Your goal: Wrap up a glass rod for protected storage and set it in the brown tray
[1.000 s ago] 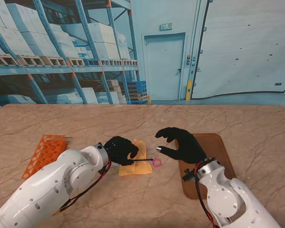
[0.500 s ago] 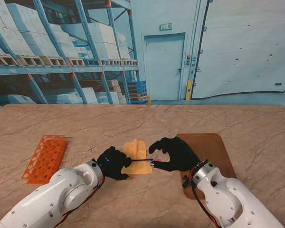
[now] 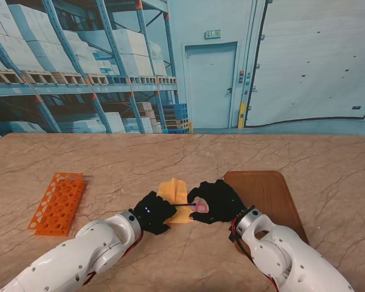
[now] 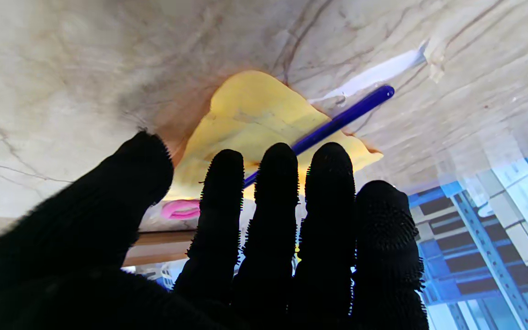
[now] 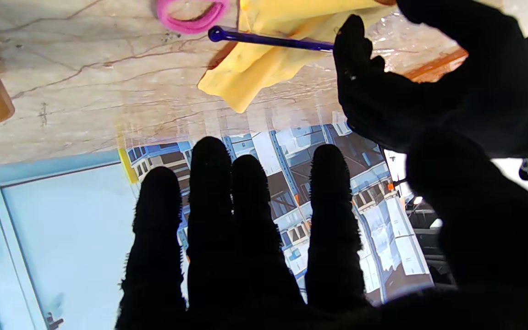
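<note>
Stand view shows the glass rod [image 3: 184, 205] lying across the yellow cloth [image 3: 173, 194] on the table [image 3: 109, 164], thin, stiff, brittle and likely slick. Left hand [image 3: 151, 212] reaches for one end; right hand [image 3: 216, 201] hovers, fingers [image 5: 209, 183] loosely spread, by the pink ring [image 3: 201, 208]. Brown tray [image 3: 271, 191] waits beside.

Table centre: left hand [image 3: 151, 212] at 9 o'clock and right hand [image 3: 216, 201] at 3 o'clock flank the yellow cloth [image 3: 174, 207], glass rod [image 3: 184, 205] and pink ring [image 3: 200, 208], closing both side approaches. Brown tray [image 3: 267, 193] stands further toward 3 o'clock, orange rack [image 3: 58, 202] well apart at 9 o'clock. Open marble table [image 3: 188, 155] lies toward 12 o'clock.
</note>
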Robot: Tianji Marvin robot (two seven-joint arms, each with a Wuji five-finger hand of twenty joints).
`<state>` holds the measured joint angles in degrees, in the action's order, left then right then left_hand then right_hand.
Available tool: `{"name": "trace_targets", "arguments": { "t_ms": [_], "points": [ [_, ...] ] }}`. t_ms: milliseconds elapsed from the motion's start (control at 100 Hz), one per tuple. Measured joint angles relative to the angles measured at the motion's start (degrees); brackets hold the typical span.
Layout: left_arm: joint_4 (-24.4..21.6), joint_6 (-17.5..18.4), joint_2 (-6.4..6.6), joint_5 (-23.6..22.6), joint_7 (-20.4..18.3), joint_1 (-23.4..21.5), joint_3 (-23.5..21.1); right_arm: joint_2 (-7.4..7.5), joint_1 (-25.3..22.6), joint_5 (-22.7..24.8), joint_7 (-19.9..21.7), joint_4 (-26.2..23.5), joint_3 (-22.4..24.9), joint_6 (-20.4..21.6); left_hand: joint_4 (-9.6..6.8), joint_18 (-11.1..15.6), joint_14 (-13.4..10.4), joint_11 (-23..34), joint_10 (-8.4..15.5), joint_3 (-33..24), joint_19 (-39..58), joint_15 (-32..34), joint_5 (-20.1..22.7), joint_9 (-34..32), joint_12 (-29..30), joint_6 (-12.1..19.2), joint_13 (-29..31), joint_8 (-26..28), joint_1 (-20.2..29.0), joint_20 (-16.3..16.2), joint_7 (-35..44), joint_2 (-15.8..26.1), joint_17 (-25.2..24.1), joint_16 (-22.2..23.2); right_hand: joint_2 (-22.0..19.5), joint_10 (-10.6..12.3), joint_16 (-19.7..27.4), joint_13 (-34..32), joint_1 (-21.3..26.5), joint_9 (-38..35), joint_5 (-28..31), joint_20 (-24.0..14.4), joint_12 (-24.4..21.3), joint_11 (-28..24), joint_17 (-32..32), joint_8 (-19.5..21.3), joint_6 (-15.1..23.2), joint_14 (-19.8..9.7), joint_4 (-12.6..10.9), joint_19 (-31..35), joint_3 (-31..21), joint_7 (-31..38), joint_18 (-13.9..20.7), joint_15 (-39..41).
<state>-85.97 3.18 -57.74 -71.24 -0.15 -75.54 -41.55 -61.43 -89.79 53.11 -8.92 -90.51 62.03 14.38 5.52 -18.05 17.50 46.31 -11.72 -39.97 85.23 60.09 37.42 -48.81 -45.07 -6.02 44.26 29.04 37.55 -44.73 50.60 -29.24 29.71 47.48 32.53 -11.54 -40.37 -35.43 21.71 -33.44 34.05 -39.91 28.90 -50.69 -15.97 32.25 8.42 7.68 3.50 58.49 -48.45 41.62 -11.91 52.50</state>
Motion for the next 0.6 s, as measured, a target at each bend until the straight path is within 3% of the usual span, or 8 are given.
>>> {"name": "trace_targets", "arguments": {
  "t_ms": [110, 210, 470, 600],
  "points": [
    [1.5, -1.8, -0.13, 1.1, 2.1, 1.0, 1.4, 0.01, 1.3, 1.0, -0.8, 1.2, -1.4, -0.2, -0.01, 0.4, -1.1, 2.6, 0.7, -1.3, 3.3, 3.8, 0.1, -3.7, -4.5, 0.6, 4.0, -4.2, 5.5, 0.4, 4.2, -0.6, 3.9, 1.3, 0.8, -0.1, 0.0, 1.1, 0.2, 0.7, 0.0, 0.7, 0.4, -1.4, 0.6, 0.0, 0.0, -0.1, 0.1, 1.1, -2.3, 0.7, 0.6, 1.4],
    [2.4, -2.4, -0.46, 3.1, 2.4, 1.4, 1.7, 0.03, 2.1, 0.8, -0.8, 1.6, -2.4, -0.9, -0.01, 0.5, -1.7, 3.9, 1.4, -3.1, 5.1, 5.7, 1.9, -6.7, -6.7, 1.4, 6.6, -5.4, 7.6, 0.8, 6.3, -0.5, 6.4, 1.5, 1.3, -0.6, 0.0, 0.6, 2.3, 0.7, 0.0, 1.2, 0.5, -2.0, 0.7, 0.0, 0.0, -0.1, 0.1, 1.9, -4.0, 1.4, 0.6, 2.1],
    [3.6, -2.9, -1.15, 5.4, 4.0, 1.9, 1.9, 0.26, 4.4, 3.3, -0.9, 2.8, -4.9, -2.1, -0.01, 1.0, -3.0, 7.0, 2.1, -8.3, 7.6, 8.7, 3.2, -9.3, -8.4, 1.9, 9.2, -5.8, 7.5, 2.3, 9.3, -0.5, 9.2, 2.3, 2.3, -1.3, 0.0, 1.8, 2.9, 1.4, 1.0, 2.5, 1.1, -3.3, 1.9, -3.6, -0.6, -0.1, 0.2, 3.8, -5.4, 4.0, 0.7, 4.1],
    [3.7, -4.0, -1.79, 7.9, 5.1, 1.6, 1.3, 0.63, 5.6, 6.3, -1.0, 3.4, -6.3, -2.4, -0.01, 1.2, -3.1, 7.0, 2.2, -11.5, 7.9, 8.9, 3.2, -9.4, -8.9, 2.3, 9.7, -4.6, 6.0, 3.1, 9.9, -0.6, 9.3, 2.7, 5.5, -2.2, -0.7, 3.6, 2.9, 2.4, 5.6, 2.5, 1.6, -4.4, 3.6, -4.0, -2.1, 0.5, 0.4, 4.9, -4.6, 6.8, 0.7, 6.0]
  ]
}}
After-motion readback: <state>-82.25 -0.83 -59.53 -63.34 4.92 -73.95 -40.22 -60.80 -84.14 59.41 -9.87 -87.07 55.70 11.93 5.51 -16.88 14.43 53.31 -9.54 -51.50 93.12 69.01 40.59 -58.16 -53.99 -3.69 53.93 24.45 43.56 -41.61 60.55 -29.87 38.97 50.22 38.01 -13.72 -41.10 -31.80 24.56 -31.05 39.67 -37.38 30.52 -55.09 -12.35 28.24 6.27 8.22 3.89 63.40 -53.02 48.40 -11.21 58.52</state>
